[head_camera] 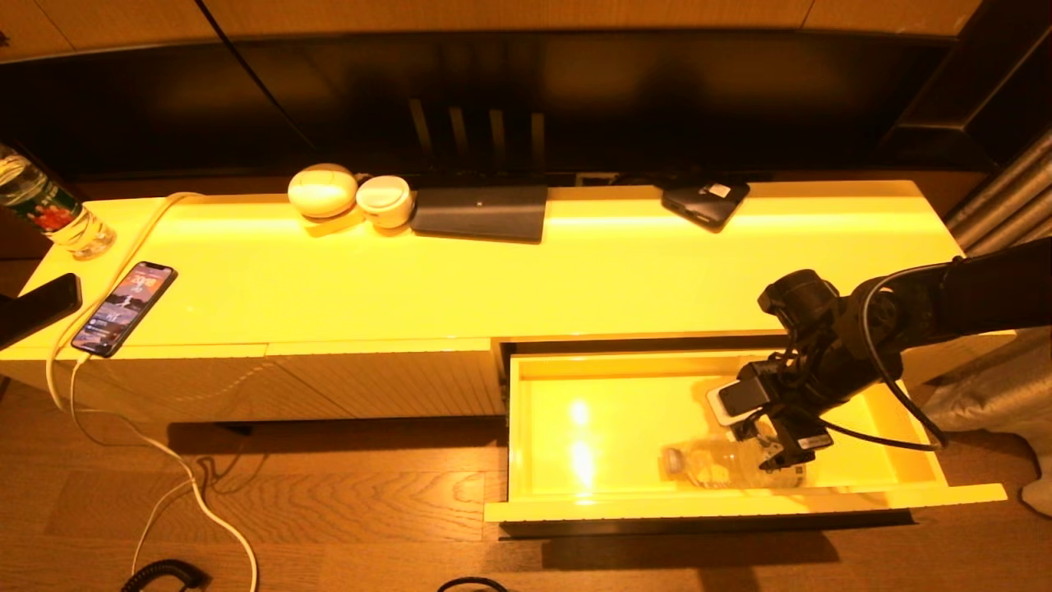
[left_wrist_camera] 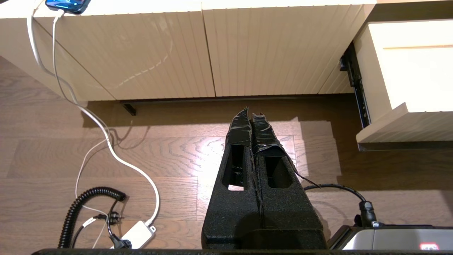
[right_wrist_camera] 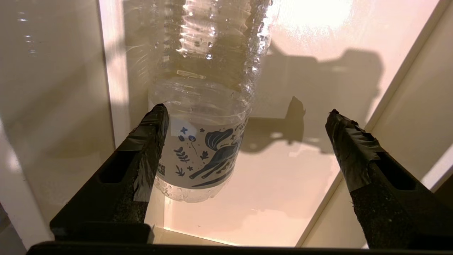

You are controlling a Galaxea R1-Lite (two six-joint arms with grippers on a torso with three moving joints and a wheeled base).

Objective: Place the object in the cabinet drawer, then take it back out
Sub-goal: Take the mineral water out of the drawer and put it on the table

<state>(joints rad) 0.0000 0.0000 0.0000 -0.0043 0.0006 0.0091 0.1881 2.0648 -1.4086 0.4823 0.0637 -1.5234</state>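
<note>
The cabinet drawer [head_camera: 740, 503] stands pulled out at the right, its glossy pale floor [right_wrist_camera: 283, 184] lit. The clear bottle [head_camera: 723, 464] lies on its side near the drawer's front wall, white cap pointing left. Its ribbed body [right_wrist_camera: 201, 71] has a white band with blue drawings near the base. My right gripper [head_camera: 772, 448] hangs open just over the bottle's base end. In the right wrist view the right gripper [right_wrist_camera: 246, 113] is spread wide, with one finger [right_wrist_camera: 148, 141] against the bottle's side and the other well apart from it. My left gripper [left_wrist_camera: 252, 115] is shut on nothing, high over the floor.
A phone [head_camera: 123, 308] on a white cable, a red-green labelled bottle [head_camera: 49, 210], two white cases [head_camera: 322, 190], a dark pad [head_camera: 481, 212] and a dark device [head_camera: 705, 203] lie on the cabinet top. Cables and a charger [left_wrist_camera: 136, 233] lie on the wooden floor.
</note>
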